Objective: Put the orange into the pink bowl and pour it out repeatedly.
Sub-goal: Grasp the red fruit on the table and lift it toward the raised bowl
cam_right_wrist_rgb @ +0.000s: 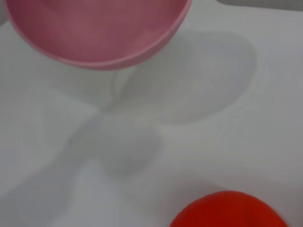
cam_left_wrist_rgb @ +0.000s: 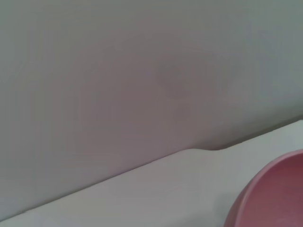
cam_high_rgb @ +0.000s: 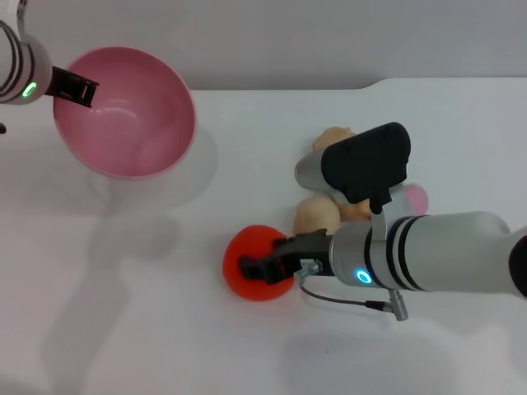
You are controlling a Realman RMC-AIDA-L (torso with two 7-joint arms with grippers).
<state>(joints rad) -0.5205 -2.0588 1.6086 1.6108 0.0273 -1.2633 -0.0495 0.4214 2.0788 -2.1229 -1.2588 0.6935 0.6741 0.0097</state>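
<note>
Orange lay on the white table, just in front of a huddle of other toy foods: two beige lumps and a pink round fruit partly hidden behind my right arm. My right gripper was down over the orange, its dark fingers spread to either side of the fruit's near half; whether they pressed into it I could not tell, since the orange sat on the table and my right wrist camera caught only the top of its red curve with no fingers in sight. The pink bowl was well apart from the orange, off to my left and farther back, raised and tilted so its empty inside faced the head camera. My left gripper had the bowl by its rim, clamped there. From the left wrist I saw only a slice of the bowl's pink wall beside the table's far edge.
</note>
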